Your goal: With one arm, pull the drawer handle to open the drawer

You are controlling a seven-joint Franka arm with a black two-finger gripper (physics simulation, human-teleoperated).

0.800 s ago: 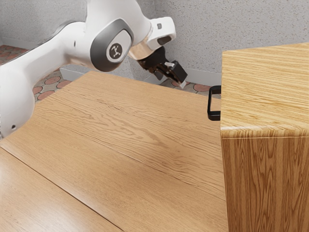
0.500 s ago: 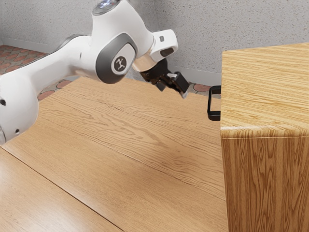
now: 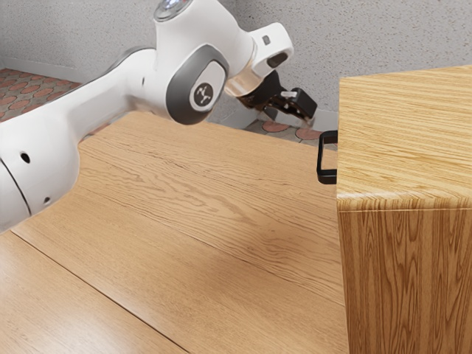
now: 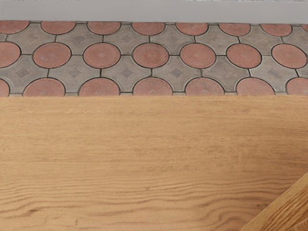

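At the edge of the light oak tabletop, exterior view's right, sits a blocky wooden drawer cabinet facing the white Franka arm, so its black loop handle is reachable, I reckon. Black two-finger gripper hovers near it, apart (clenched or released? can't tell).

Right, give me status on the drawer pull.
Tool hovering over the table far edge, short of the handle, no contact. Handle ungrasped on the cabinet. Nothing between them.

The white arm stretches out level, its black hand tilted downward.
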